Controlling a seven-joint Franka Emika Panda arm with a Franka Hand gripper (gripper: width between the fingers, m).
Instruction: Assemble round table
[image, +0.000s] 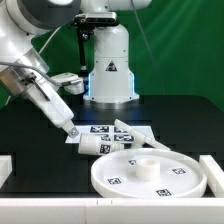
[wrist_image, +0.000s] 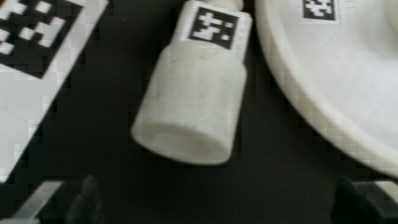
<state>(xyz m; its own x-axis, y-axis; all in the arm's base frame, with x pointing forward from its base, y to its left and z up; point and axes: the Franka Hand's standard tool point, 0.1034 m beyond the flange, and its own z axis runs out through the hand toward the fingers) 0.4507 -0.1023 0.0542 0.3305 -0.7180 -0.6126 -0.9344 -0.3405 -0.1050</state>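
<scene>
The large white round disc (image: 150, 176) lies on the black table at the front, rim up, with a small raised hub in its middle. The short white post (image: 97, 147) lies on its side just beyond the disc's rim, on the exterior view's left. My gripper (image: 70, 129) hangs close above and beside the post's left end. In the wrist view the post (wrist_image: 192, 98) lies ahead of my gripper (wrist_image: 222, 207), whose dark fingertips (wrist_image: 71, 200) stand wide apart and empty. The disc's rim (wrist_image: 338, 90) runs beside the post. I cannot make out the cross-shaped piece.
The marker board (image: 120, 131) lies flat behind the post and also shows in the wrist view (wrist_image: 32, 70). The robot's white base (image: 108, 70) stands at the back. White blocks (image: 213, 172) sit at the table's front corners.
</scene>
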